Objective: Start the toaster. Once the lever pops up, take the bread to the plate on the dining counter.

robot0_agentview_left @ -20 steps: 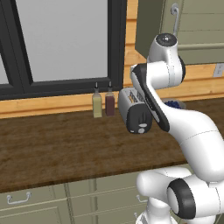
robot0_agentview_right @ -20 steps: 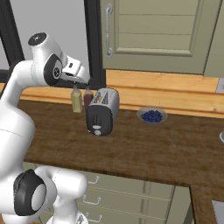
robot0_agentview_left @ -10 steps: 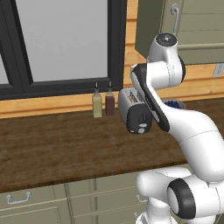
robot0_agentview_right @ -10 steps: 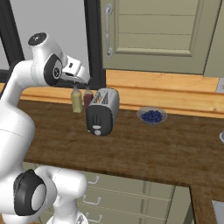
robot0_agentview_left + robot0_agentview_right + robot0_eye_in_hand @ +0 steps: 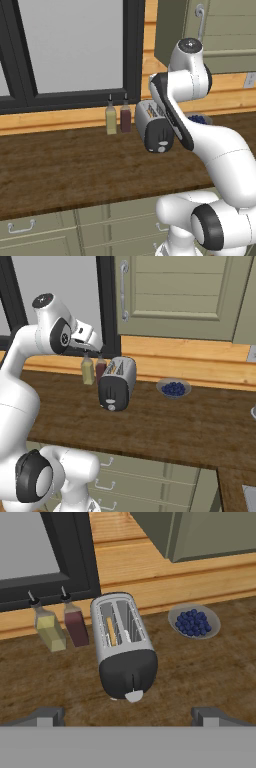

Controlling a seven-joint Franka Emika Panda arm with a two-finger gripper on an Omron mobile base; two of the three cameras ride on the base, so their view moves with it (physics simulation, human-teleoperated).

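toaster [image 5: 122,649], silver with a rounded black end panel, stands on the dark wood table [image 5: 165,426] near the back wall, its black end facing the robot. a pale lever knob shows at the bottom of that panel. seen from the hand, two slots run along its top, and a thin cream-orange edge of the bread [image 5: 111,631] stands in the left slot; the rest of the slice is hidden inside.

just to the toaster's left stand two small bottles, side by side: a yellow bottle [image 5: 48,631] and a dark red bottle [image 5: 75,625]. to the toaster's right, apart from it, sits a small grey bowl of blueberries [image 5: 194,622].

end effector [image 5: 127,717] hangs above the table in front of the toaster, touching nothing, its two dark fingertips spread wide at the bottom corners of the hand view. from the right base camera it is hard to make out, being small and partly merged with the bottles behind it. from the left base camera the white arm covers the toaster's right side and most of the bowl.
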